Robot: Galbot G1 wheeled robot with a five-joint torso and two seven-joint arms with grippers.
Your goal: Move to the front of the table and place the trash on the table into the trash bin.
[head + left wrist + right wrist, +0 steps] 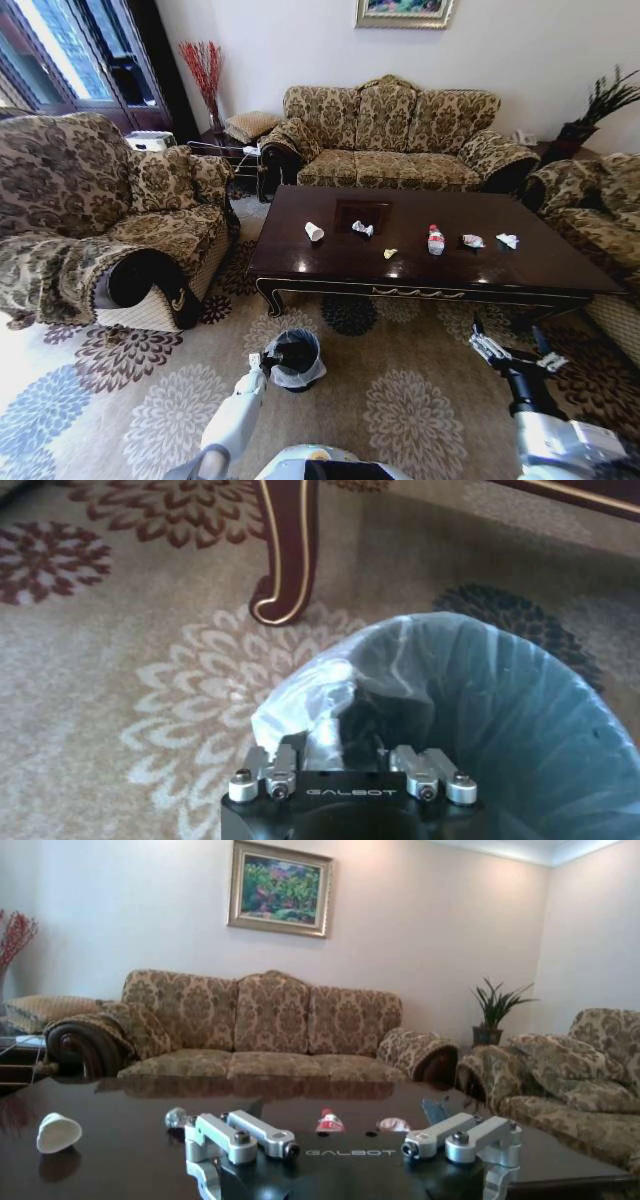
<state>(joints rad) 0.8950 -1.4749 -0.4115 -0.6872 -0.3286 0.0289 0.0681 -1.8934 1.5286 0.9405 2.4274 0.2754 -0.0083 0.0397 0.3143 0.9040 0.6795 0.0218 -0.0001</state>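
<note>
Trash lies in a loose row across the middle of the tabletop [520,262], running left to right in the head view: white paper cup [314,231] tipped on its side, a crumpled wrapper [362,229], a yellow scrap [390,253] slightly nearer the front edge, a small clear bottle with red label [436,240] lying on its side, another shiny wrapper [473,241], and a crumpled white tissue [508,240] at the right end. All six items apart from one another; none held. Trash bin [295,358] on the carpet [100,400], lower centre-left of the head view, just in front of the table's front-left leg [285,555]; bag folded over its rim. Left pincer [262,364] at the bin's left rim; wrist view looks at a slant into the liner. Its fingers [262,774] stand slightly apart with the bag edge between them, but whether they actually pinch it I cannot tell. Right pincer [510,345] is raised in the lower right of the head view, short of the table's front edge, wide open and empty, aimed across the tabletop. Judgement: the right arm is the nearer one to the row; the trash lies ahead of and above it in frame, the bottle, wrapper and tissue closest. The row's long axis runs parallel to the front edge, so reach is forward, then sideways along it.
</note>
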